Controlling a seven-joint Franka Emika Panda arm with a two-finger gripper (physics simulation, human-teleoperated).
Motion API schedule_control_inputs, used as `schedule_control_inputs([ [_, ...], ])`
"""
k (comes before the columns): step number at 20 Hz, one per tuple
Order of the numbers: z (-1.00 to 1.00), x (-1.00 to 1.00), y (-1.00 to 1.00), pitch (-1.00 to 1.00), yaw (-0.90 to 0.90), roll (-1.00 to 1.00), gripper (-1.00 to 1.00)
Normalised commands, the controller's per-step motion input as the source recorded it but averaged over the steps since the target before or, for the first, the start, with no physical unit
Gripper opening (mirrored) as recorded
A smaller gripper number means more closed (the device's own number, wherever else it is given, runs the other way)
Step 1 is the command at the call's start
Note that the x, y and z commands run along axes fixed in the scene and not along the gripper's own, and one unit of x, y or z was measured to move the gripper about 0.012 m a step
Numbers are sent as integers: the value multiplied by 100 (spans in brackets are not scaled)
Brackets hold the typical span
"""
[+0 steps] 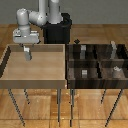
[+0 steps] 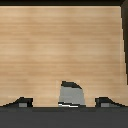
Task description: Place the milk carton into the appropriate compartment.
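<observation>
The milk carton (image 1: 27,54) is a small pale grey-white box with a lighter top. It stands at the back of the light wooden tray (image 1: 10,75), toward the exterior view's left. My gripper (image 1: 25,47) is directly over it and open. In the wrist view the carton (image 2: 70,95) sits between my two fingertips (image 2: 22,103), with a gap on each side, so the pads are not touching it. The gripper's midpoint (image 2: 64,103) lies over the carton's top.
A dark wooden bin (image 1: 97,61) with four compartments stands on the exterior view's right. It holds a small grey cube (image 1: 84,73), a tall slim grey box (image 1: 114,48) and other small grey items (image 1: 82,49). The robot's black base (image 1: 59,31) is behind the tray.
</observation>
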Motion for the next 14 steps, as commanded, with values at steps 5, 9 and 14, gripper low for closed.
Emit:
schedule_control_inputs([
  [5,-100,0,0,0,0,0,100],
  [9,-25,0,0,0,0,0,-100],
  [14,20,0,0,0,0,0,-100],
])
